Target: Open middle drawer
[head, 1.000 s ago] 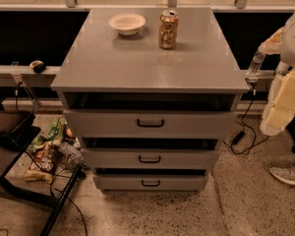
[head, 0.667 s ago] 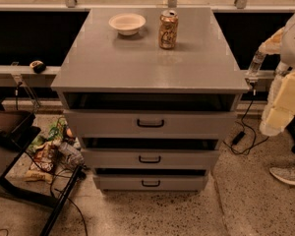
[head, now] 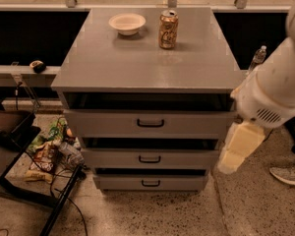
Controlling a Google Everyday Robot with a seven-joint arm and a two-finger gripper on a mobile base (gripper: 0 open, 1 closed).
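Observation:
The grey cabinet [head: 147, 58] has three drawers. The middle drawer [head: 113, 159] is a low grey front with a small black loop handle [head: 150, 159], and it sits nearly flush with the drawers around it. Above it is the taller top drawer [head: 108, 124] with a wider black handle. Below it is the lowest drawer [head: 118, 183]. My white arm [head: 275, 90] comes in from the right. My cream-coloured gripper [head: 231, 161] hangs beside the cabinet's right front corner at the height of the middle drawer, right of its handle and apart from it.
A white bowl [head: 127, 22] and a drink can [head: 168, 29] stand on the cabinet top. A plastic bottle [head: 257, 58] stands at the right behind my arm. Snack bags and cables [head: 49, 154] lie on the floor at the left. A shoe [head: 287, 175] is at the far right.
My arm and gripper have moved down and left, from beside the cabinet's top edge to the level of the middle drawer. The drawers have not moved.

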